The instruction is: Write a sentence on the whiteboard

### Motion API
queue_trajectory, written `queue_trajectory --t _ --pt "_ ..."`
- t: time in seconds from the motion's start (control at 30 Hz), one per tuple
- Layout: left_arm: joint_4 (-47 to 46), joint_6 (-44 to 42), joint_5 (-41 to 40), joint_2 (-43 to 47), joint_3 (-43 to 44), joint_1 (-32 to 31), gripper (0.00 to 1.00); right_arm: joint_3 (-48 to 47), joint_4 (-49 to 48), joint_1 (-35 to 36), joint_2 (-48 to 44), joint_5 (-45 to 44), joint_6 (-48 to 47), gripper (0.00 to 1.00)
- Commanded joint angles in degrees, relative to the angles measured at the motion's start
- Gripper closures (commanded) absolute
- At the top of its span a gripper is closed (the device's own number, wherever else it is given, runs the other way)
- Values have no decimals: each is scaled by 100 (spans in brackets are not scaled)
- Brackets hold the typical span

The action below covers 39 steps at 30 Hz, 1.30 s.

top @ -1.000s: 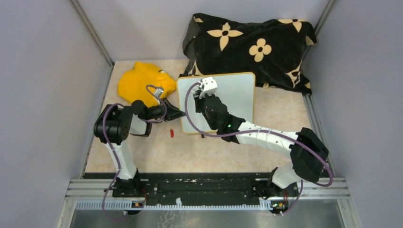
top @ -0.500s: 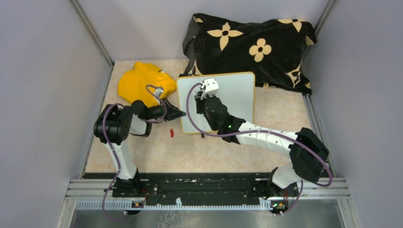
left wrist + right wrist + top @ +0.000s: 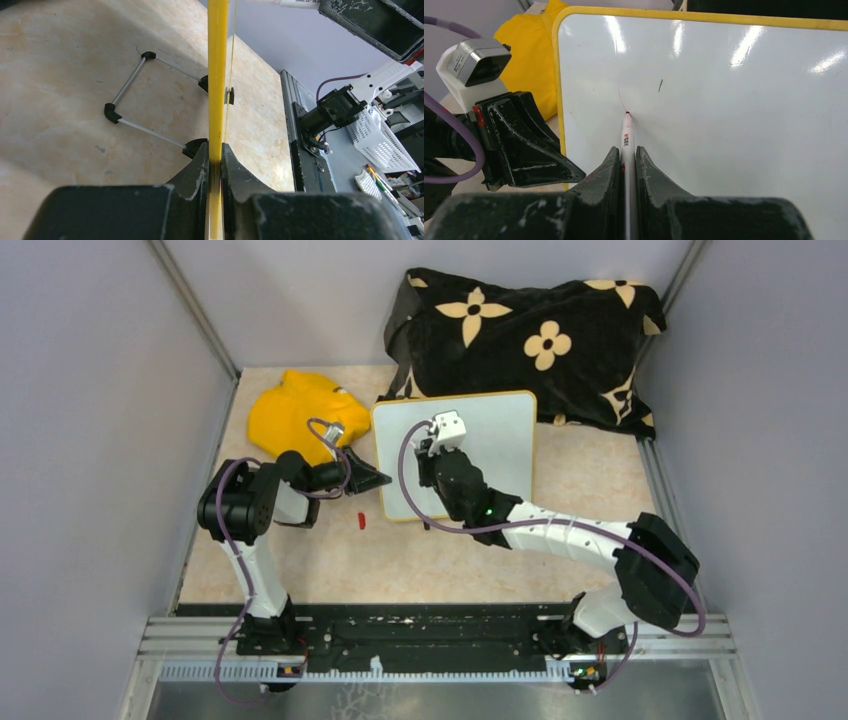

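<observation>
Desk (image 3: pixel 450 560), beige, walled on three sides.

1. Whiteboard (image 3: pixel 500 440), yellow-rimmed, at mid-desk toward the back. Its far right corner touches the black floral cloth (image 3: pixel 530 340), and the yellow cloth (image 3: pixel 295 415) lies just beside its left edge. From the left wrist it is seen edge-on (image 3: pixel 217 75), with a wire frame with black corners (image 3: pixel 127 90) running from its underside to the desk.
2. Left tool (image 3: pixel 215 155): pressed onto the whiteboard's left rim, pinching it.
3. Right tool (image 3: pixel 626 155): over the board's upper left area, pinching a marker (image 3: pixel 627 135) whose tip touches the white face (image 3: pixel 734 125).
4. Writing: one thin red stroke (image 3: pixel 622 100) just above the tip, and a short dark mark (image 3: pixel 660 85) near it.
5. Small red piece (image 3: pixel 361 521) on the desk, near the board's near left corner.
</observation>
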<state>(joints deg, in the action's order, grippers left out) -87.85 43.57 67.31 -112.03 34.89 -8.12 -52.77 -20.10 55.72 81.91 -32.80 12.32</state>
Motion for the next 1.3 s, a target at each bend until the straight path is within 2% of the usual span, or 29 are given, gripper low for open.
queue_trajectory --t 0.0,0.2,0.53,0.77,1.27 --pt "-346 -60 68 -56 -46 -23 100 99 182 -99 -201 -214 51 100" --pt "-346 -67 73 -56 -49 -23 100 136 213 -107 -317 -147 75 100" --pt "-346 -61 72 -65 -44 -23 100 127 -278 -118 -927 312 -48 100" --pt "-339 -67 73 -56 -49 -24 100 -201 -60 -343 -658 315 -13 100" --pt "-339 -67 74 -56 -49 -23 100 -202 -127 -378 -376 496 136 100"
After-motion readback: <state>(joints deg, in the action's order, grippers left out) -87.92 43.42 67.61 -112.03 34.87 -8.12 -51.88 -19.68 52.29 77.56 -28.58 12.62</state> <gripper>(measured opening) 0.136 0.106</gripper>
